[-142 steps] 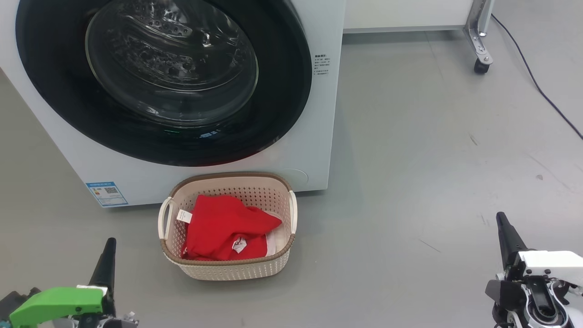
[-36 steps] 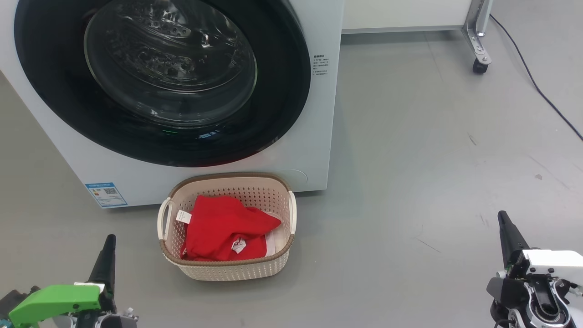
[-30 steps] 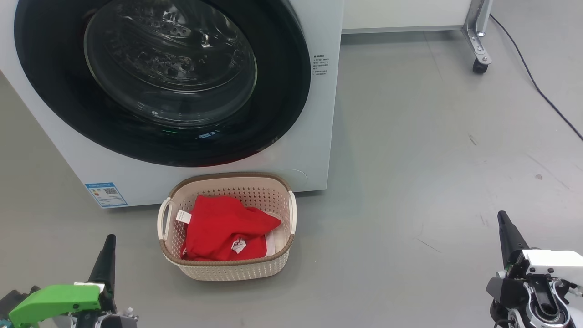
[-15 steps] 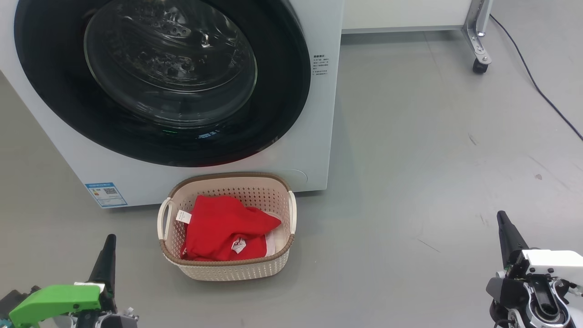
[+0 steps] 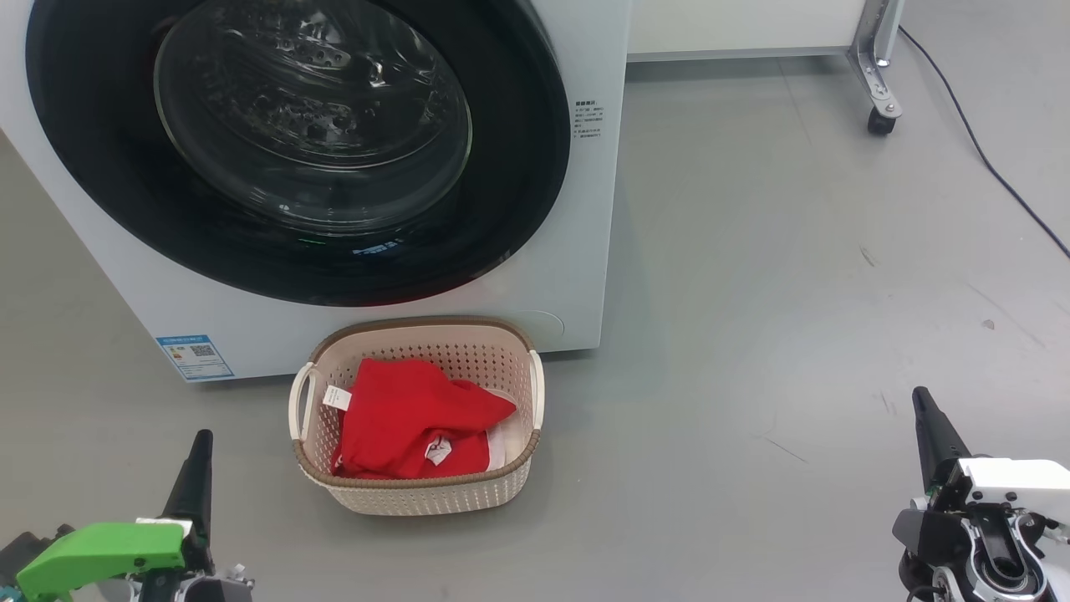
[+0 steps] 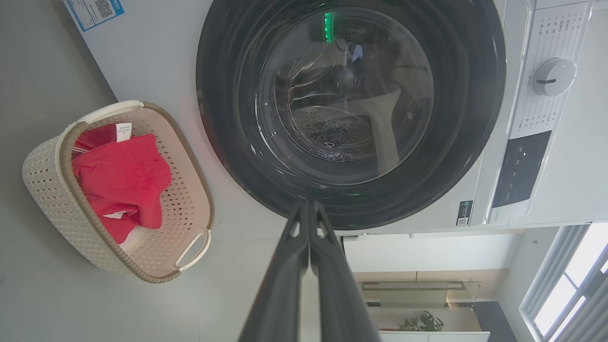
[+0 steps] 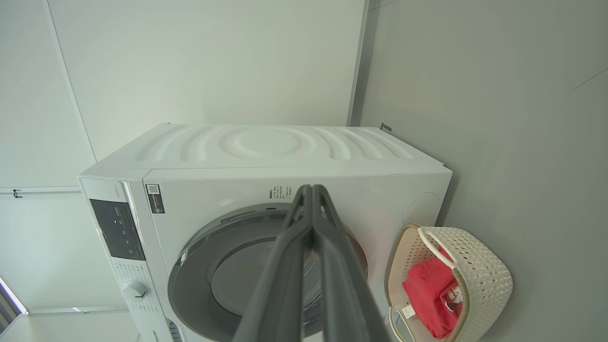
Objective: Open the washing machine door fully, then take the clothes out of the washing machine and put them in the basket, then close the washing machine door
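The white washing machine [image 5: 577, 209] fills the upper left of the head view. Its door [image 5: 518, 167], a glossy black ring around a bulging glass window, lies flush against the front. On the floor before it stands the cream basket [image 5: 418, 497] holding red clothes [image 5: 410, 418] over a bit of white cloth. My left gripper [image 5: 201, 443] rests at the lower left, fingers shut together, empty. My right gripper [image 5: 919, 397] sits at the lower right, likewise shut and empty. Both wrist views show the door [image 6: 228, 118] [image 7: 190, 266] and the basket [image 6: 47, 190] [image 7: 484, 275].
Grey floor [image 5: 794, 334] spreads to the right of the machine. A metal leg on a caster [image 5: 882, 117] stands at the back right, with a dark cable [image 5: 986, 159] trailing across the floor. The machine's control panel and dial [image 6: 553, 76] show in the left wrist view.
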